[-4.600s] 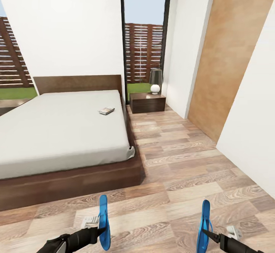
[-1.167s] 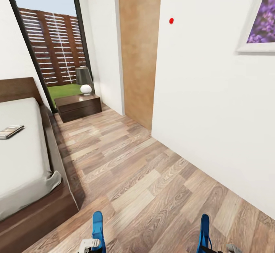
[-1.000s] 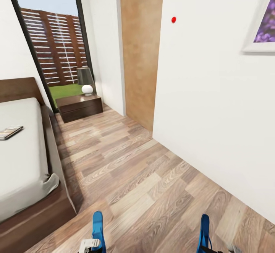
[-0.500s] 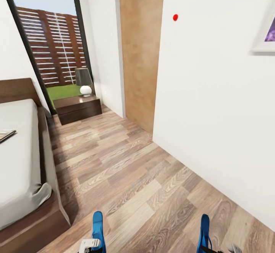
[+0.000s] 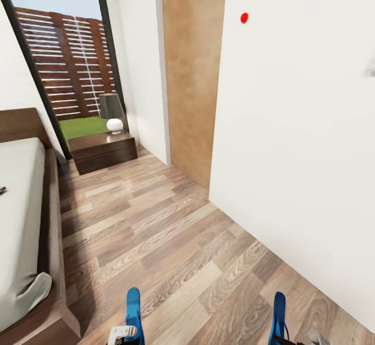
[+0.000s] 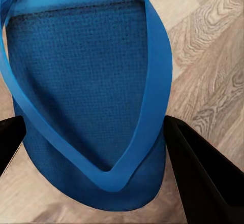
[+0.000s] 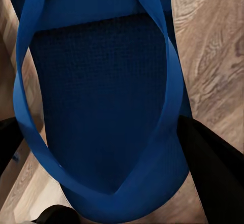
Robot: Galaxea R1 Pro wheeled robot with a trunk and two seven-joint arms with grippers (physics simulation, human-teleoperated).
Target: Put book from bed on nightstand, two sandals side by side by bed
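Observation:
Each hand carries one bright blue sandal, held on edge low in the head view: the left sandal point(image 5: 134, 313) and the right sandal point(image 5: 279, 318). In the left wrist view my left gripper point(image 6: 96, 163) is shut on the left sandal point(image 6: 86, 92), with a black finger point(image 6: 203, 178) on either side of it. The right gripper point(image 7: 109, 158) is likewise shut on the right sandal point(image 7: 101, 97). The bed point(image 5: 21, 204) runs along the left edge. Only a dark sliver of the book point(image 5: 1, 190) shows on its mattress. The nightstand point(image 5: 101, 149) stands beyond the bed by the window.
A grey lamp point(image 5: 112, 111) stands on the nightstand. A white wall point(image 5: 297, 152) with a wooden panel point(image 5: 190, 74) closes the right side. Wood-plank floor point(image 5: 156, 230) stretches between bed and wall up to the nightstand.
The camera has swung and advanced along the bed's side: the bed slid left, the book nearly left the picture, and the wall picture went out of frame. Both sandals stay gripped.

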